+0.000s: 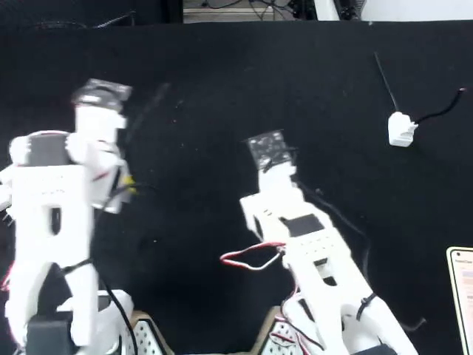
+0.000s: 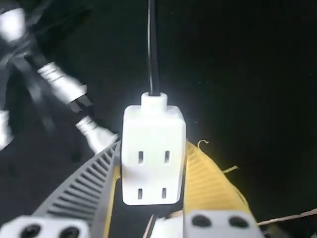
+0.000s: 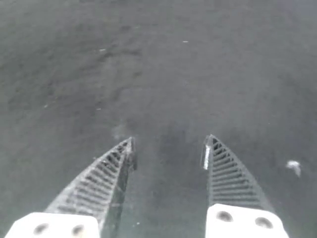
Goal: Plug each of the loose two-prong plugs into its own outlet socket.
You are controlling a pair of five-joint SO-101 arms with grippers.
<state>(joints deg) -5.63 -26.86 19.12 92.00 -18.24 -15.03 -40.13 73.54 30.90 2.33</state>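
Here the left gripper [image 2: 153, 145] clamps a white outlet socket [image 2: 153, 166], whose black cord [image 2: 152, 49] runs out of frame. Blurred plugs [image 2: 62, 85] lie nearby. The right gripper [image 3: 170, 140] gapes wide above black cloth [image 3: 163, 59].

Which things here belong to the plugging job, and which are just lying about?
Job: socket block clamped in the left hand; what look like loose plugs beyond it; white corded piece lying apart; open right hand.
Lying about: printed card, partly in view.
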